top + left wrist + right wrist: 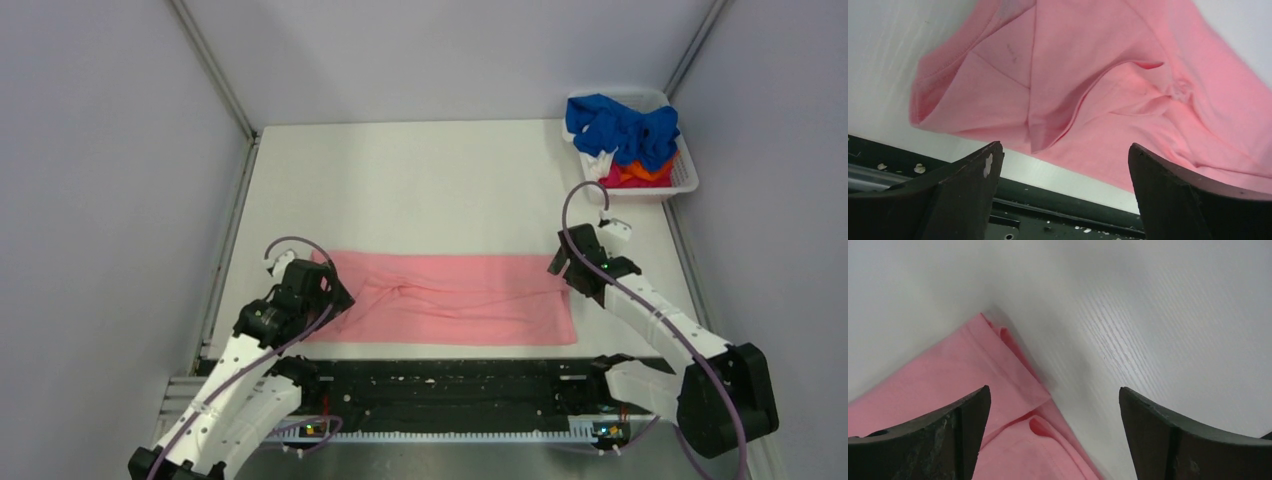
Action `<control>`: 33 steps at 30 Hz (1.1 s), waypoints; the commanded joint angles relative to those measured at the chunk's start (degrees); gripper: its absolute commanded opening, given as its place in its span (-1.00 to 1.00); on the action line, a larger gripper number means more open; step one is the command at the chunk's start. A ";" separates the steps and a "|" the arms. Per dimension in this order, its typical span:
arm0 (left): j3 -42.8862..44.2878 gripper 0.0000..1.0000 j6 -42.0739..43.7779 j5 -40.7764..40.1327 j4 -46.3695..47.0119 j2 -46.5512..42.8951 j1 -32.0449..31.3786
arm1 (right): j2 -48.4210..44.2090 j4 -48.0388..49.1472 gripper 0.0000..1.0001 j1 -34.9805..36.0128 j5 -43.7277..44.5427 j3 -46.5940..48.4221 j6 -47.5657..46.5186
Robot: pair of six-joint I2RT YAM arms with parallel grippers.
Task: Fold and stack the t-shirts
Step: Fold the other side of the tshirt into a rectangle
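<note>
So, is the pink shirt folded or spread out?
Partly folded. The pink shirt lies as a long narrow band, with stacked layers visible at its right end and overlapping flaps at its left end.

Overhead rear view; both wrist views close above pink t-shirt (450, 300)

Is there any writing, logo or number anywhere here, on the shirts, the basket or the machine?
No text can be read in any view.
Pink shirt: plain, no print.
Blue shirt in the basket: no lettering shows.
White scrap beside it: perhaps a tag, too small to read.
Black rail: only white specks, no label.
</note>
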 commanded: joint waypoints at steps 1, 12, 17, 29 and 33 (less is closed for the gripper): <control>5.44 0.98 3.22 3.15 5.17 -1.08 -0.35 | -6.31 -4.02 0.97 0.47 3.15 2.20 3.88; 12.67 0.98 13.36 10.58 28.33 31.07 -0.24 | -12.52 7.05 0.97 0.54 -9.42 -1.06 -5.64; 12.81 0.98 13.78 16.14 33.32 38.29 -0.33 | -12.66 7.14 0.98 0.53 -10.65 -0.86 -6.09; 2.93 0.98 16.75 29.84 35.55 33.27 -6.90 | -17.54 6.44 0.97 0.54 -11.20 -1.67 -6.32; -0.03 0.98 16.35 35.27 32.15 26.51 -12.97 | -18.47 6.60 0.97 0.56 -11.65 -1.92 -6.55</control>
